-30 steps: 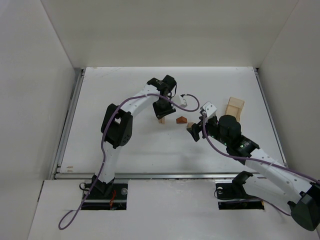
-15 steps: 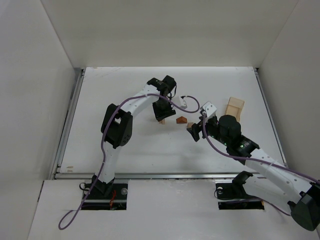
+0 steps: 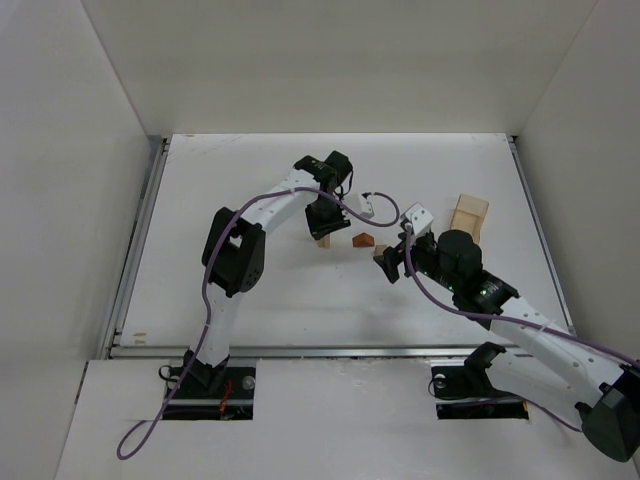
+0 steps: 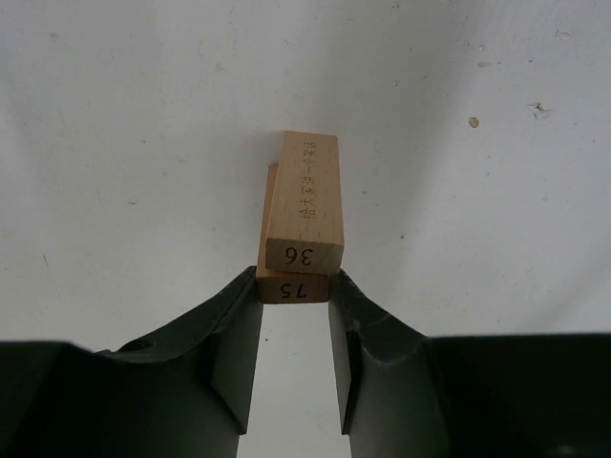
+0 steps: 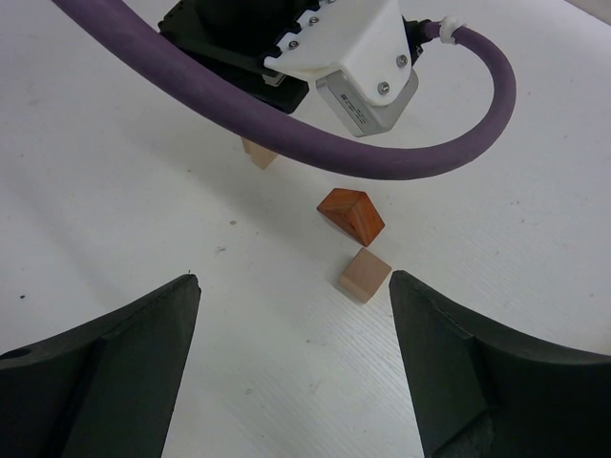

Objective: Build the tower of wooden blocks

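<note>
In the left wrist view two pale tan blocks lie one against the other, numbered ends toward the camera. My left gripper (image 4: pixel 295 286) is shut on the block marked 75 (image 4: pixel 293 289), its fingertips on both sides. The block marked 36 (image 4: pixel 305 205) rests against it, clear of the fingers. From above, the left gripper (image 3: pixel 322 222) covers most of this pair (image 3: pixel 322 241). A reddish-brown roof-shaped piece (image 3: pixel 363 240) (image 5: pixel 351 216) and a small tan cube (image 3: pixel 380 252) (image 5: pixel 364 275) lie on the table to its right. My right gripper (image 5: pixel 294 286) (image 3: pixel 392 262) hangs open well above the table.
A larger pale tan box (image 3: pixel 468 217) sits at the right of the white table (image 3: pixel 250 300), behind the right arm. The left arm's purple cable (image 5: pixel 286 124) and white wrist camera (image 5: pixel 358 67) hang over the blocks. White walls enclose the table.
</note>
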`<state>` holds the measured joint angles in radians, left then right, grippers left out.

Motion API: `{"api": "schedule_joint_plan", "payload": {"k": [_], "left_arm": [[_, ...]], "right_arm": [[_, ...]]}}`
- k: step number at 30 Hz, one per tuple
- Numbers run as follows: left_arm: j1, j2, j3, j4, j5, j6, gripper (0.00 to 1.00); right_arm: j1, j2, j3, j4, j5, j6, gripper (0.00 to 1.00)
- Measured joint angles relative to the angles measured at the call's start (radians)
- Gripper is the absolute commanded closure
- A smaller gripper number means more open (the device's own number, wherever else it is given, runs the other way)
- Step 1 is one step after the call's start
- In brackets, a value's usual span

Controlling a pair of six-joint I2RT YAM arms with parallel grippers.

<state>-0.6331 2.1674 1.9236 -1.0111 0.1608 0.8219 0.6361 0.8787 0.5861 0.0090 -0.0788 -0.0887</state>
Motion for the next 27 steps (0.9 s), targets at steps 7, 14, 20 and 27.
{"api": "schedule_joint_plan", "payload": {"k": [7, 14, 20, 27], "left_arm": [[0.000, 0.000, 0.000, 0.000, 0.000, 0.008, 0.73], [0.000, 0.000, 0.000, -0.002, -0.004, 0.020, 0.45], [0.000, 0.000, 0.000, -0.003, -0.009, 0.027, 0.39], [-0.003, 0.000, 0.015, -0.020, 0.009, 0.033, 0.37]], "right_arm": [[0.000, 0.005, 0.000, 0.000, 0.000, 0.000, 0.14], [0.000, 0.008, 0.000, -0.001, 0.000, 0.000, 0.13], [0.000, 0.008, 0.000, -0.001, 0.000, 0.000, 0.13], [0.000, 0.008, 0.000, -0.001, 0.000, 0.000, 0.13]]}}
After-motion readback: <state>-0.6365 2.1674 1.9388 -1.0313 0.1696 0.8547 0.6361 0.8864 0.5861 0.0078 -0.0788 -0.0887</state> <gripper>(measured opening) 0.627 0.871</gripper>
